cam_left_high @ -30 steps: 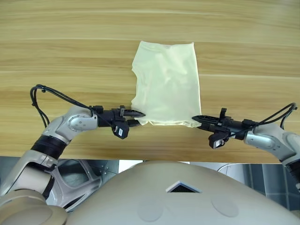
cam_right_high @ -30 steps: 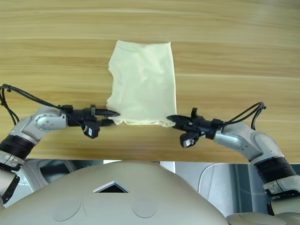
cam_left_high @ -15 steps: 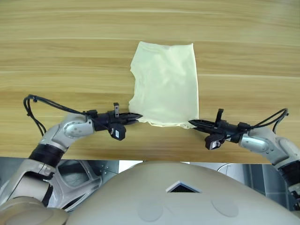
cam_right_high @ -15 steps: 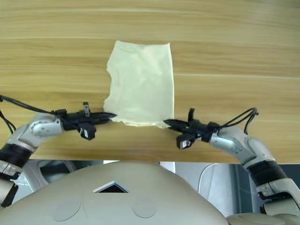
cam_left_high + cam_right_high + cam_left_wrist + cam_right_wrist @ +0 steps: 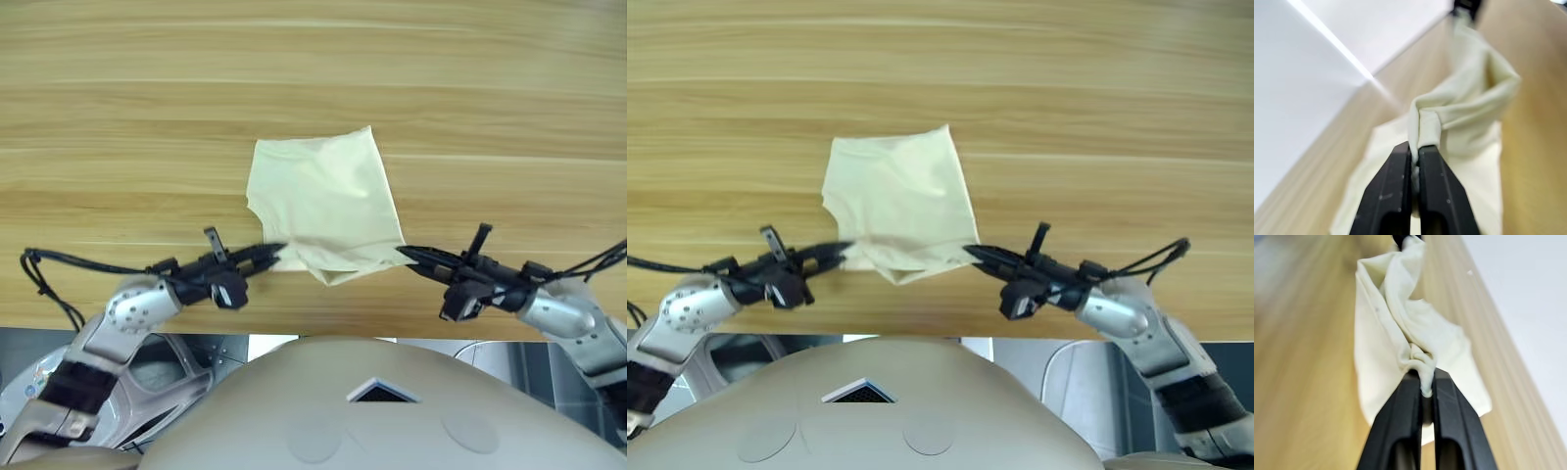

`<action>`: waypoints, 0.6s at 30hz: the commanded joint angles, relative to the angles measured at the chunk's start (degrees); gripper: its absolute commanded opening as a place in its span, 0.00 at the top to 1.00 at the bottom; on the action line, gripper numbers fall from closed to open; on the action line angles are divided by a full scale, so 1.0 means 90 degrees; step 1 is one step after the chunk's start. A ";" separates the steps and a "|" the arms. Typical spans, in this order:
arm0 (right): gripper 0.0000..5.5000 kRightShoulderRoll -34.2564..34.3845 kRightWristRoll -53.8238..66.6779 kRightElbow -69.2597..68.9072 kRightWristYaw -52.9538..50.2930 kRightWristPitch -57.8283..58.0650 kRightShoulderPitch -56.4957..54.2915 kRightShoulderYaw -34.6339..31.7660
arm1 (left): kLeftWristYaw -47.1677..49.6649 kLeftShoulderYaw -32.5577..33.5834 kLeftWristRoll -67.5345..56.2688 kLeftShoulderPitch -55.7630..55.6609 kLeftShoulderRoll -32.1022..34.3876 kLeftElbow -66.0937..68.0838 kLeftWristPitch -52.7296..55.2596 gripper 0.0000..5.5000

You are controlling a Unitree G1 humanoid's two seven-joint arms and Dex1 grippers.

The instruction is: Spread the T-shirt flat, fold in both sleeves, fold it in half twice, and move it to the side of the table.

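Pale yellow T-shirt (image 5: 318, 201), folded to a narrow panel, sits near the middle of the desk (image 5: 137, 117), close to its near edge. The far hem lies flat on the wood; the near edge is raised and sags in a loose pouch between the two arms. Bare wood runs wide on the left, on the right and beyond the far hem; the desk's near edge is just in front of the cloth. Left fingers (image 5: 263, 257) are pressed together on the near left corner (the left wrist view shows a bunched fold of cloth pinched at the tips). Right fingers (image 5: 419, 256) pinch the near right corner the same way. Both forearms come in low from the sides, bent at the elbows, their fingers pointing inward toward each other.
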 commanded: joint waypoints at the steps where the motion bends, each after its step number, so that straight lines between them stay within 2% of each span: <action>1: 0.98 0.0819 0.0212 0.0597 0.0315 0.0263 -0.1036 0.0441 | 0.0058 0.0252 -0.0752 -0.0559 -0.0675 0.0527 0.0275 1.00; 10: 0.98 0.2880 0.0408 0.3046 0.0012 0.0825 -0.3546 0.0330 | 0.0255 0.0819 -0.0904 -0.1763 -0.1963 0.2131 0.0688 1.00; 17: 0.98 0.3792 -0.0347 0.5864 -0.0987 0.0563 -0.5026 0.0196 | 0.0587 0.1039 -0.0251 -0.3098 -0.2528 0.4185 0.0664 1.00; 18: 0.91 0.3872 -0.0449 0.6251 -0.1178 0.0532 -0.5214 0.0166 | 0.0615 0.1046 -0.0171 -0.3274 -0.2587 0.4464 0.0659 1.00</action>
